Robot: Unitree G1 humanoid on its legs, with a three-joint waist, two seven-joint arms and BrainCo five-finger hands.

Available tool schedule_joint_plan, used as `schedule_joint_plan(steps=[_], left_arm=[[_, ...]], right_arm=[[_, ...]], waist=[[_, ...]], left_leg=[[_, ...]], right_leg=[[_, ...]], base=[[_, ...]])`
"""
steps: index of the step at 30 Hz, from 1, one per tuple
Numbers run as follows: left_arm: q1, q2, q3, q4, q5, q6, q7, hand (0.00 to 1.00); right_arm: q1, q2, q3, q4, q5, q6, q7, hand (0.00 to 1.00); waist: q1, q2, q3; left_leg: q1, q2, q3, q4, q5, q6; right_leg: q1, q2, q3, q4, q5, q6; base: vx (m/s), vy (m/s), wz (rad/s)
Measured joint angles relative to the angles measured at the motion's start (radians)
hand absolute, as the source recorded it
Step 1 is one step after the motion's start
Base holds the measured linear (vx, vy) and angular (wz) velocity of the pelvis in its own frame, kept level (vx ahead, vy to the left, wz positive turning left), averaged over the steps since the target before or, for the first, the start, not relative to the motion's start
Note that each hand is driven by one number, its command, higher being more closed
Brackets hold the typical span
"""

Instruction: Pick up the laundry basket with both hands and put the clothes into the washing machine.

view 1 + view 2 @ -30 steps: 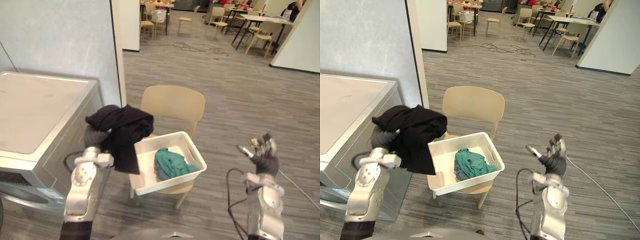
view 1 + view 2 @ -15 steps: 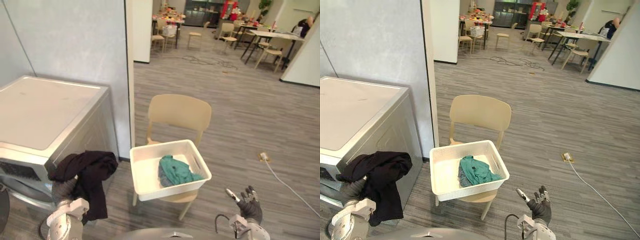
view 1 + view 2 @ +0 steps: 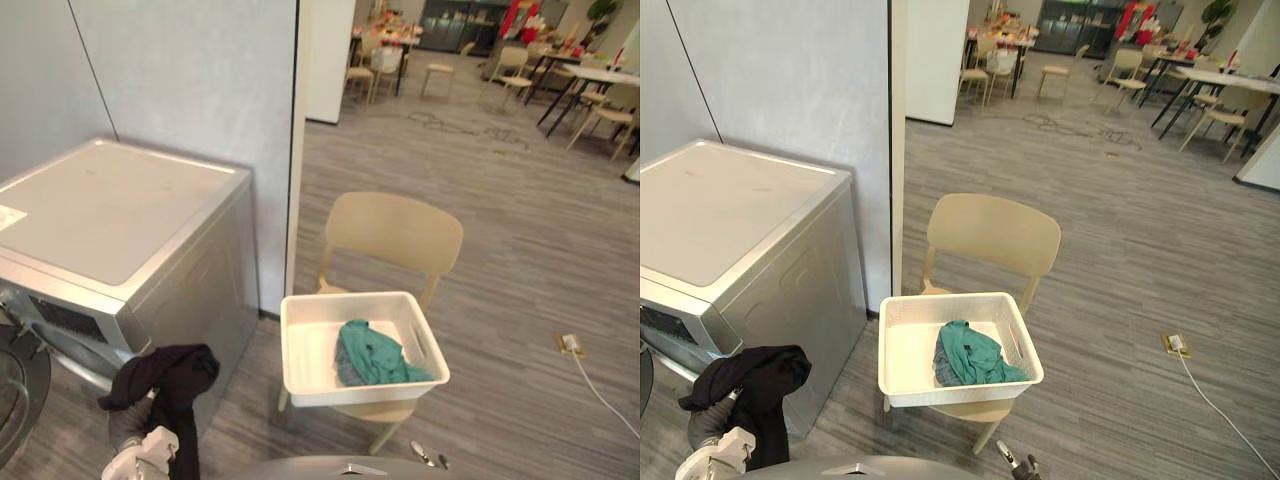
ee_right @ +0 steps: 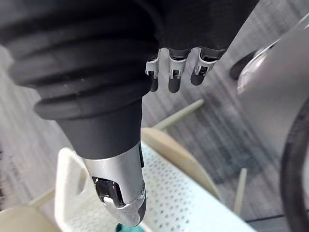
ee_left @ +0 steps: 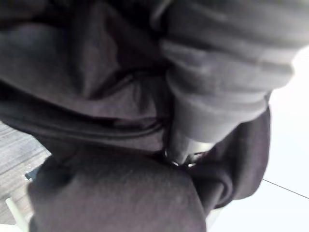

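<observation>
Holds floppy black cloth point(image 3: 170, 372) by square grey washing machine point(image 3: 120, 215); fingers of left hand point(image 3: 126, 426) hidden, of right hand point(image 4: 174, 72) straight. Next: push it inside.

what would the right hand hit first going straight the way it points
Most likely the white laundry basket on the chair; the right hand points toward it, though depth is unclear.

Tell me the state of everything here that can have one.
laundry basket, upright on the chair, teal garment inside.
black garment, draped over the left robot hand.
right robot hand, open, empty.
washing machine, door apparently swung open.
</observation>
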Motion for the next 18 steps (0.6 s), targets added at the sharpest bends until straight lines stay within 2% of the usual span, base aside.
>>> schedule_joint_plan(steps=[1,3,4,6,7,8,9,10,11,12,13,14,15,16,17,18], left_arm=[[-0.012,0.004,0.002,0.0,-0.007,-0.001,0.001,1.0],[-0.019,0.009,0.001,0.0,-0.009,-0.001,0.002,1.0],[-0.019,0.01,-0.002,0.0,-0.012,0.0,0.003,1.0],[-0.019,0.011,-0.008,0.0,-0.02,0.0,0.002,1.0],[-0.024,0.013,-0.021,0.0,-0.027,0.0,-0.001,1.0],[-0.026,0.014,-0.028,0.0,-0.027,0.0,-0.002,1.0],[-0.037,0.017,-0.045,0.0,-0.027,0.0,-0.002,1.0],[-0.046,0.018,-0.053,0.001,-0.026,-0.001,-0.003,1.0],[-0.043,0.017,-0.052,0.001,-0.026,0.0,0.0,1.0],[-0.043,0.017,-0.051,0.001,-0.026,0.0,0.002,1.0],[-0.045,0.018,-0.06,0.001,-0.026,-0.001,0.002,1.0],[-0.051,0.022,-0.088,0.001,-0.026,-0.001,0.003,1.0],[-0.054,0.025,-0.126,0.001,-0.026,-0.001,0.005,1.0],[-0.059,0.028,-0.148,0.001,-0.026,-0.001,0.005,1.0],[-0.073,0.035,-0.199,0.001,-0.026,0.0,0.004,1.0],[-0.083,0.037,-0.209,0.001,-0.026,0.001,0.004,1.0]], right_arm=[[-0.021,-0.006,-0.001,0.029,0.014,0.0,-0.006,0.0],[-0.047,-0.013,-0.001,0.054,0.018,-0.002,-0.026,0.0],[-0.071,-0.015,-0.012,0.064,0.024,-0.006,-0.033,0.0],[-0.096,-0.015,-0.03,0.078,0.024,-0.019,-0.041,0.0],[-0.117,-0.016,-0.058,0.08,0.024,-0.028,-0.052,0.0],[-0.128,-0.019,-0.068,0.08,0.024,-0.034,-0.052,0.0],[-0.15,-0.029,-0.092,0.081,0.023,-0.041,-0.06,0.0],[-0.178,-0.04,-0.108,0.083,0.012,-0.041,-0.072,0.0],[-0.19,-0.04,-0.108,0.08,0.01,-0.044,-0.074,0.0],[-0.196,-0.041,-0.107,0.074,0.011,-0.051,-0.079,0.0],[-0.197,-0.041,-0.109,0.07,0.011,-0.057,-0.084,0.0],[-0.198,-0.039,-0.109,0.065,0.027,-0.067,-0.102,0.0],[-0.197,-0.036,-0.111,0.062,0.045,-0.069,-0.117,0.0],[-0.196,-0.036,-0.114,0.062,0.046,-0.072,-0.12,0.0],[-0.196,-0.034,-0.133,0.062,0.047,-0.075,-0.135,0.0],[-0.201,-0.028,-0.14,0.063,0.047,-0.075,-0.138,0.0]], waist=[[0.009,0.007,0.033],[0.01,0.014,0.075],[0.011,0.014,0.09],[0.011,0.013,0.098],[0.011,0.01,0.105],[0.012,0.021,0.112],[0.017,0.043,0.13],[0.032,0.044,0.142],[0.042,0.045,0.142],[0.038,0.049,0.141],[0.034,0.05,0.14],[0.033,0.05,0.141],[0.03,0.05,0.141],[0.027,0.05,0.141],[0.016,0.048,0.14],[0.014,0.051,0.137]], left_leg=[[-0.074,0.027,-0.033,0.113,-0.048,-0.006],[-0.16,0.039,-0.107,0.184,-0.054,-0.011],[-0.2,0.023,-0.162,0.162,-0.011,-0.014],[-0.214,-0.005,-0.198,0.102,0.048,-0.01],[-0.218,-0.046,-0.228,-0.002,0.15,0.008],[-0.22,-0.064,-0.244,-0.04,0.189,0.019],[-0.22,-0.097,-0.278,-0.104,0.281,0.024],[-0.221,-0.111,-0.275,-0.134,0.305,0.058],[-0.223,-0.1,-0.236,-0.085,0.256,0.078],[-0.231,-0.073,-0.171,-0.001,0.188,0.08],[-0.231,-0.05,-0.133,0.048,0.148,0.077],[-0.226,0.006,-0.061,0.138,0.077,0.093],[-0.211,0.066,-0.007,0.185,0.038,0.108],[-0.203,0.092,0.014,0.192,0.032,0.113],[-0.179,0.128,0.054,0.187,0.008,0.085],[-0.174,0.12,0.071,0.198,-0.004,0.061]], right_leg=[[-0.036,-0.001,-0.011,0.072,-0.041,-0.009],[-0.069,-0.002,-0.067,0.145,-0.084,-0.012],[-0.091,-0.017,-0.127,0.182,-0.106,-0.019],[-0.101,-0.04,-0.18,0.206,-0.126,-0.02],[-0.099,-0.083,-0.262,0.233,-0.151,-0.019],[-0.092,-0.097,-0.298,0.244,-0.162,-0.02],[-0.065,-0.123,-0.368,0.263,-0.181,-0.023],[-0.035,-0.157,-0.439,0.259,-0.179,-0.04],[-0.029,-0.161,-0.45,0.258,-0.172,-0.034],[-0.008,-0.169,-0.479,0.257,-0.169,-0.031],[0.008,-0.174,-0.503,0.258,-0.165,-0.03],[0.037,-0.186,-0.538,0.261,-0.161,-0.03],[0.063,-0.194,-0.564,0.266,-0.154,-0.023],[0.076,-0.202,-0.577,0.272,-0.15,-0.017],[0.094,-0.227,-0.594,0.297,-0.138,0.002],[0.1,-0.241,-0.597,0.302,-0.127,0.008]], base=[[-0.07,-0.06,0.36],[-0.03,-0.111,0.87],[0.02,-0.152,1.21],[0.01,-0.12,1.24],[-0.02,-0.074,1.5],[-0.07,-0.075,1.99],[-0.09,-0.023,1.82],[-0.03,-0.025,1.55],[0.06,-0.017,1.05],[0.12,-0.026,0.6],[0.09,-0.015,0.87],[0.08,0.031,0.88],[0.08,0.061,0.79],[0.09,0.156,0.72],[0.08,0.188,0.5],[0.09,0.279,0.38]])
